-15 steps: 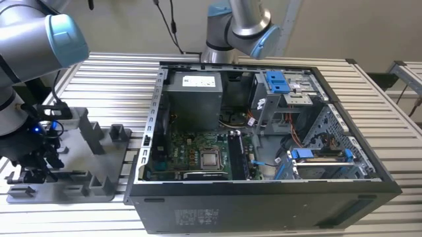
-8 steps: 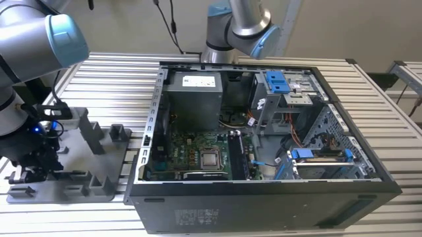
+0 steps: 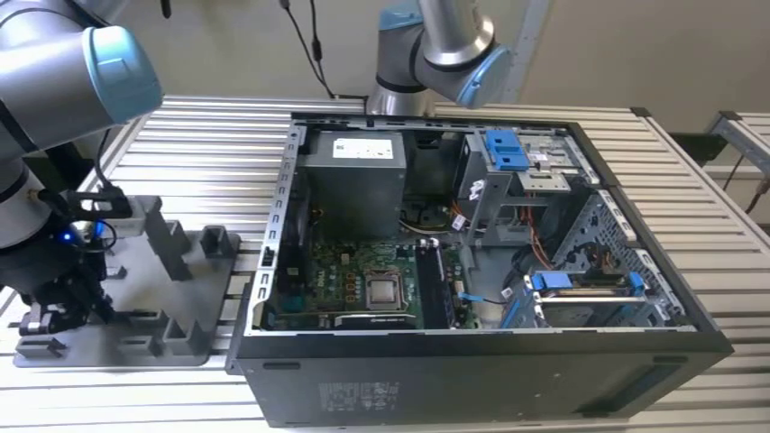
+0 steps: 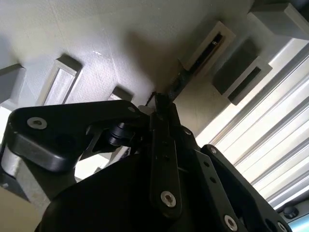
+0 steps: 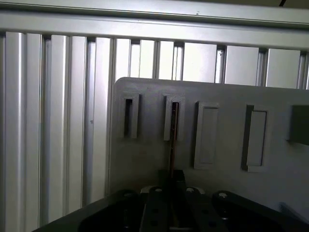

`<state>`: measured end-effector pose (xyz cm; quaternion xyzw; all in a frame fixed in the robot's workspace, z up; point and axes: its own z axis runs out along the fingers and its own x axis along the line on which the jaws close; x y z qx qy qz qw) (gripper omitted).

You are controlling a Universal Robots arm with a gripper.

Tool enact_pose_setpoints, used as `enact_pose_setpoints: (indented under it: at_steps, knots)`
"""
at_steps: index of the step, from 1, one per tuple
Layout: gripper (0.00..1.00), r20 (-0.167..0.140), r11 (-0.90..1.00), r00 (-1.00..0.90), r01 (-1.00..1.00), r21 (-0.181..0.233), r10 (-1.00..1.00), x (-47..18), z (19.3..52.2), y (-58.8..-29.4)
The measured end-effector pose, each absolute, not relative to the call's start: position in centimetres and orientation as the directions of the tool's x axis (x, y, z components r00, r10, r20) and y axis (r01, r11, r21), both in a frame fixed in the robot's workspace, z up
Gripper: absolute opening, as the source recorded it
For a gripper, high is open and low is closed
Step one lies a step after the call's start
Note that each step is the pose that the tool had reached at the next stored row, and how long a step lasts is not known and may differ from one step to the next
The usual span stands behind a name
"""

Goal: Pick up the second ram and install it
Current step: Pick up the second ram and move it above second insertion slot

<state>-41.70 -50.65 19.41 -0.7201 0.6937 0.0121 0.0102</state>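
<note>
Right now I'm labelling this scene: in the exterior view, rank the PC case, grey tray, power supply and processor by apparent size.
1. PC case
2. grey tray
3. power supply
4. processor
Tray over power supply is less sure: it lies nearer the camera.

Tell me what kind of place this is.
Probably a robotics lab or test cell for computer assembly: a robot arm works over a slatted aluminium table, beside an open PC case and a grey slotted tray.
</note>
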Motion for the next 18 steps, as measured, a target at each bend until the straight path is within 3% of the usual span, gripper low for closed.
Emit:
enact_pose_setpoints:
  at_steps: [18]
  knots:
    - [0.14, -0.032, -0.037, 0.037, -0.999, 0.002, -0.999, -41.7, 19.54, -50.65]
